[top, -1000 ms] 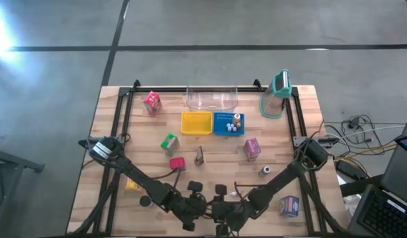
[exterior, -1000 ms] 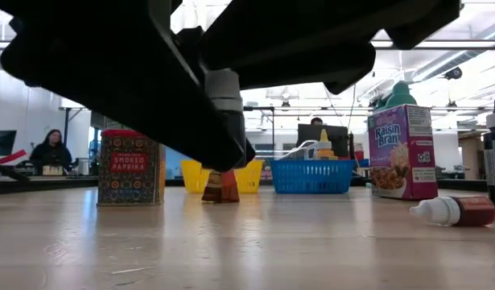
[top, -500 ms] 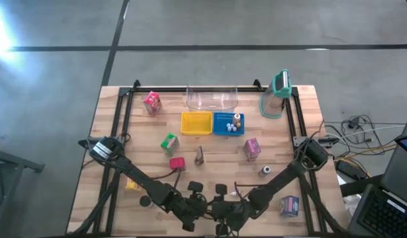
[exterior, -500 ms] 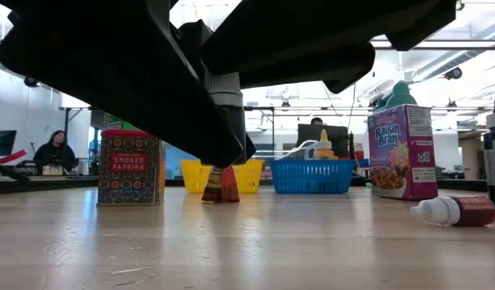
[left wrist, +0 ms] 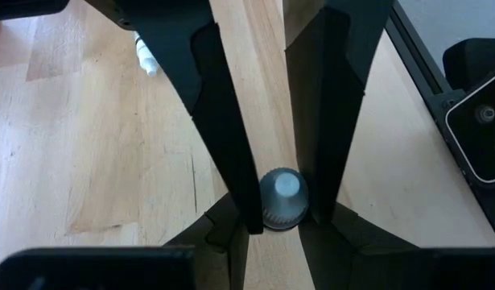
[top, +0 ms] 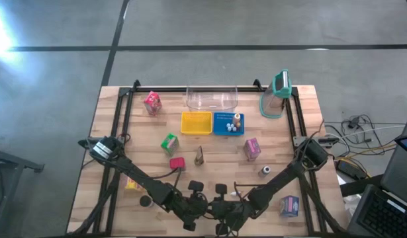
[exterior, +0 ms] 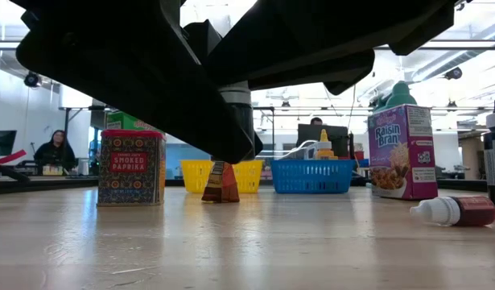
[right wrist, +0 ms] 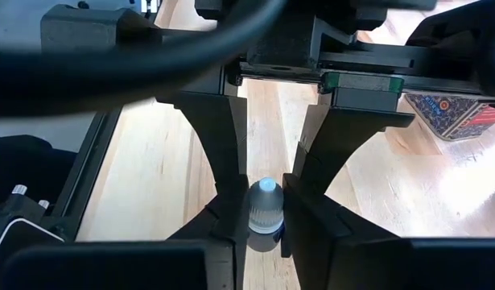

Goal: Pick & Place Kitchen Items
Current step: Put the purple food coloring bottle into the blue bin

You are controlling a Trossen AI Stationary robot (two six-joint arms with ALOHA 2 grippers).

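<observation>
A small bottle with a ribbed white cap (exterior: 235, 97) hangs over the table's near edge, between both grippers. My left gripper (left wrist: 283, 211) comes from the left and is shut on it. My right gripper (right wrist: 263, 216) comes from the right, its fingers closed against the cap. In the high view the two grippers (top: 206, 209) (top: 224, 210) meet nose to nose. The bottle's body is hidden by the fingers. Cartons stand loose on the table: pink (top: 152, 101), green (top: 169, 143), purple (top: 252, 149). My left gripper pinches the bottle by its body between its two fingers, slanting down from the table's left. The cap points up, and the bottle is lifted clear of the table. My right gripper pinches the cap (right wrist: 263, 201) between its two fingers (right wrist: 227, 221), slanting down from the table's right, opposite the left gripper's fingers. The bottle stays upright between both pairs of fingers.
A yellow basket (top: 196, 122) and a blue basket (top: 228, 123) with small pieces in it sit mid-table. Behind them are a clear tray (top: 212, 99) and a teal-lidded jug (top: 277, 94). A red tin (top: 177, 163), a brown packet (top: 199, 155), another small bottle (top: 264, 171) and a carton (top: 290, 206) lie nearer.
</observation>
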